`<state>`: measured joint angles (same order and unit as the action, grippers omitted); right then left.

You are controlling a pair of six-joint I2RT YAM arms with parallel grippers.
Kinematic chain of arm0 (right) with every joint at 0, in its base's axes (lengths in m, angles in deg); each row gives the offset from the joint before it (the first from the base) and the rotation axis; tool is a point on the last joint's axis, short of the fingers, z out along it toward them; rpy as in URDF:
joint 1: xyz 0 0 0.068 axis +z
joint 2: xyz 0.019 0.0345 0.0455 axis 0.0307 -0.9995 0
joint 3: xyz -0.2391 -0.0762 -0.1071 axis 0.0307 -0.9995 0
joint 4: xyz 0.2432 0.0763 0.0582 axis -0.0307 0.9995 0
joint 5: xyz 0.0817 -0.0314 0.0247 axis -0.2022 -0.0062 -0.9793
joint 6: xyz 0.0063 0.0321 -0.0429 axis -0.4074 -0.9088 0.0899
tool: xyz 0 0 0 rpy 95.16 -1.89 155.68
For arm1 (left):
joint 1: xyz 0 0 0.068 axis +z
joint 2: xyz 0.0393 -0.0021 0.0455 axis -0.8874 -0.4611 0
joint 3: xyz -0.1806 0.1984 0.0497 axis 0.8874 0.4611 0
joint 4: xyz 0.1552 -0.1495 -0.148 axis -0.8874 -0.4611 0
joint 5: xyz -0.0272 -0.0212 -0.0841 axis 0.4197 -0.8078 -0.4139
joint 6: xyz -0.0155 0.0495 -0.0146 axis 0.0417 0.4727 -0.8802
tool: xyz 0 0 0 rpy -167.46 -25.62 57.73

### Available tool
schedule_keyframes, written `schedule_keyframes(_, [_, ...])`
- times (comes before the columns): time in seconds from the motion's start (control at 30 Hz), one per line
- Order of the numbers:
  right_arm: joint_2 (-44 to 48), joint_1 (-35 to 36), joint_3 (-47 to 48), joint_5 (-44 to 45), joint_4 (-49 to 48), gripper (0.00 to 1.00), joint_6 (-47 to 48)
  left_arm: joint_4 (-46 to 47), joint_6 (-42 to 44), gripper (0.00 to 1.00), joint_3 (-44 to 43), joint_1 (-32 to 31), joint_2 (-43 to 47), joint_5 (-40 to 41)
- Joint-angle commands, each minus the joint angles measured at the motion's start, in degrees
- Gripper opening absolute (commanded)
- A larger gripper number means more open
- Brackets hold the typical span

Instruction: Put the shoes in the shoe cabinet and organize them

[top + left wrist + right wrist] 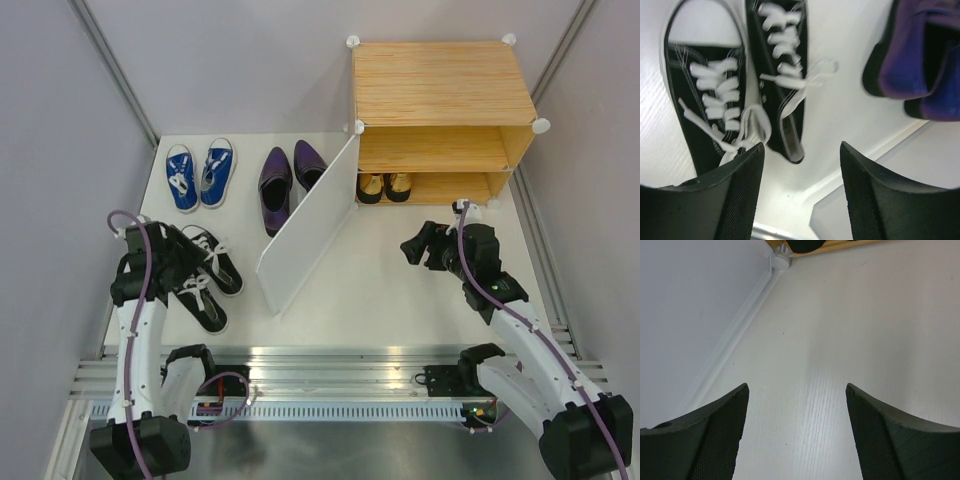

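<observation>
Two black shoes with white laces (715,90) lie side by side at the table's left. My left gripper (802,150) hangs open well above them with nothing between its fingers; from above it (175,262) covers part of the black pair (222,270). The blue sneakers (200,175) and the purple shoes (290,175) stand behind them. The gold shoes (385,187) sit on the lower shelf of the shoe cabinet (440,85). My right gripper (415,245) is open over bare table in front of the cabinet, holding nothing (797,390).
The cabinet's white door (305,225) swings out across the middle of the table, between the loose shoes and my right arm. Its edge (890,200) shows near my left gripper, and its face (690,315) beside my right. Grey walls close in both sides.
</observation>
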<state>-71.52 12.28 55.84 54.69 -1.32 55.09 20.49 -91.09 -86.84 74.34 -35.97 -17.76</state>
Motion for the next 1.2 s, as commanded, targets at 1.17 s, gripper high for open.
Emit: schedule_keyframes(1.17, [-1.1, 0.0, -2.3, 0.7, -3.2, 0.84, 0.4, -4.3, -13.0, 0.77, 8.8, -6.3, -5.9, 5.4])
